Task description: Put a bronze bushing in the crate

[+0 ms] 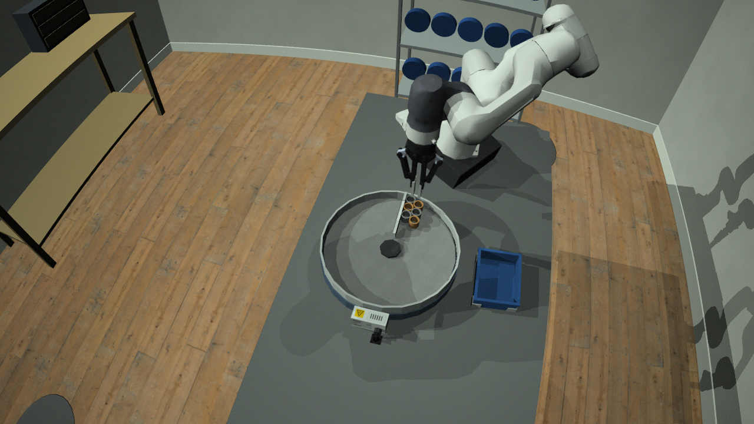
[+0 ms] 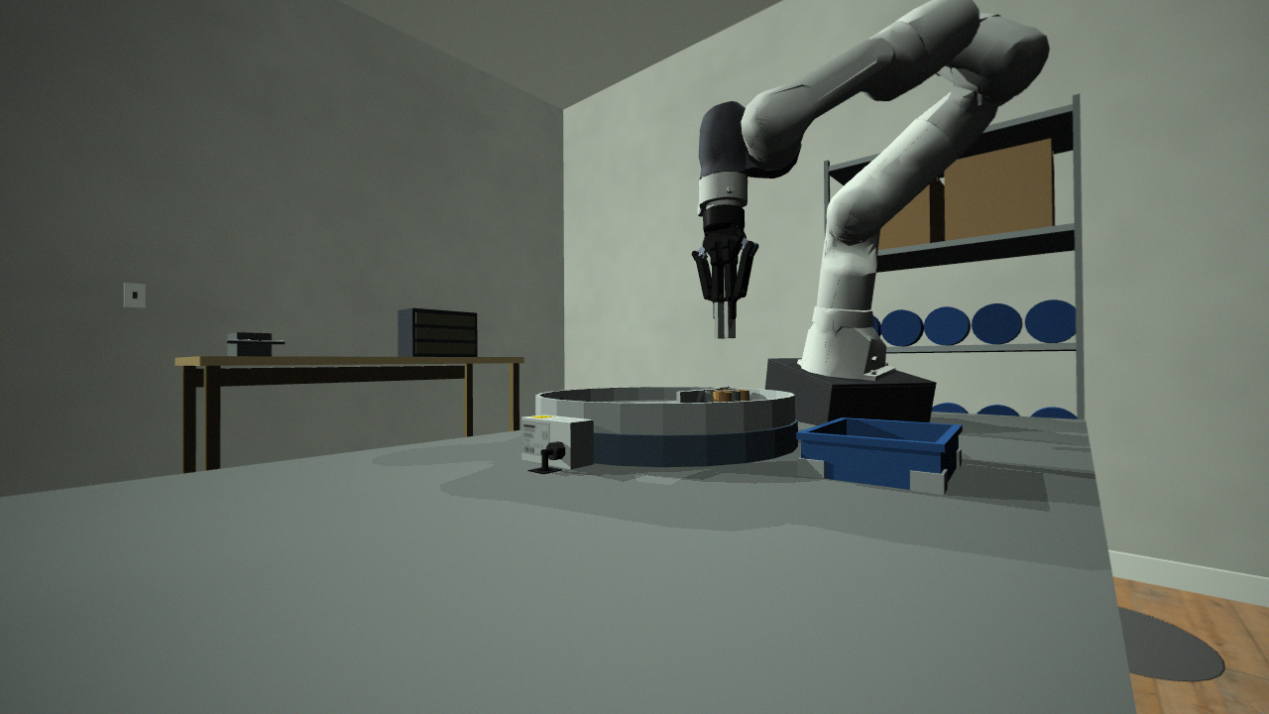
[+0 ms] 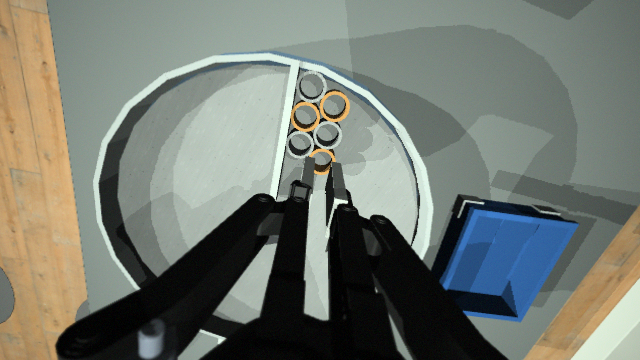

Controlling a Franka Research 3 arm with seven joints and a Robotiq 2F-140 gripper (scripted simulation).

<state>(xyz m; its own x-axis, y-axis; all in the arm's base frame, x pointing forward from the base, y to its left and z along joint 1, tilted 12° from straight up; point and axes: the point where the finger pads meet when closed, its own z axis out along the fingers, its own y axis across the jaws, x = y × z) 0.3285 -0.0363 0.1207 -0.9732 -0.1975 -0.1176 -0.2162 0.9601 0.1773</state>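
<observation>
Several bushings stand in a tight cluster on the turning table [image 1: 324,247] [image 2: 621,413] [image 3: 107,150], against its white divider bar [image 1: 397,216] [image 3: 281,135] near the far rim. Three are bronze: one bronze bushing [image 1: 414,222] [image 3: 322,160] at the cluster's near end and two more bronze bushings [image 3: 305,116] [image 3: 334,105] behind it. Grey bushings [image 3: 327,134] [image 3: 300,144] [image 3: 312,86] stand between them. My gripper [image 1: 417,194] [image 2: 725,335] [image 3: 319,175] hangs well above the cluster, fingers nearly together and empty. The blue crate [image 1: 499,253] [image 2: 878,448] [image 3: 500,255] is empty, right of the table.
A black hub [image 1: 390,248] sits at the turning table's centre. A white control box [image 1: 370,317] [image 2: 556,439] stands at its front edge. The robot's black base [image 1: 469,163] is just behind the table, with a shelf rack of blue discs [image 1: 469,29] beyond.
</observation>
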